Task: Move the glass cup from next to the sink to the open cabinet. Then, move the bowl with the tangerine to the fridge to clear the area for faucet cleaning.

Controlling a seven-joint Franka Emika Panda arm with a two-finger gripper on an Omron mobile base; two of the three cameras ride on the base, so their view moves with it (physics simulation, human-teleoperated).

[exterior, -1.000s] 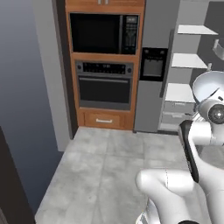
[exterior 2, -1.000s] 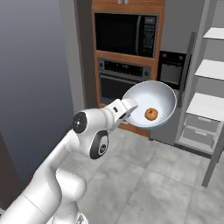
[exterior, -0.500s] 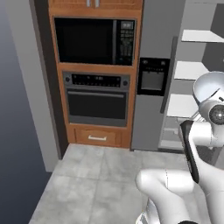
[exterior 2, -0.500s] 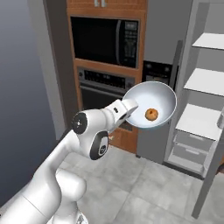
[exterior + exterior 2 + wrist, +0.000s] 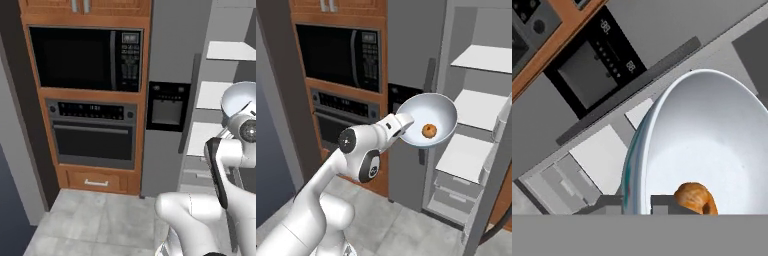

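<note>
Bowl in front of the open fridge

Gripper [image 5: 637, 202] pinches the bowl [image 5: 428, 122] by its rim, tangerine [image 5: 429, 131] inside, held up near the fridge [image 5: 476, 120] shelves, beside the oven [image 5: 92, 135].

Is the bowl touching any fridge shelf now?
Apart. In the right base view, the bowl hangs in the air, held by the gripper at its rim, in front of the open fridge; none of the shelves touches it.
</note>
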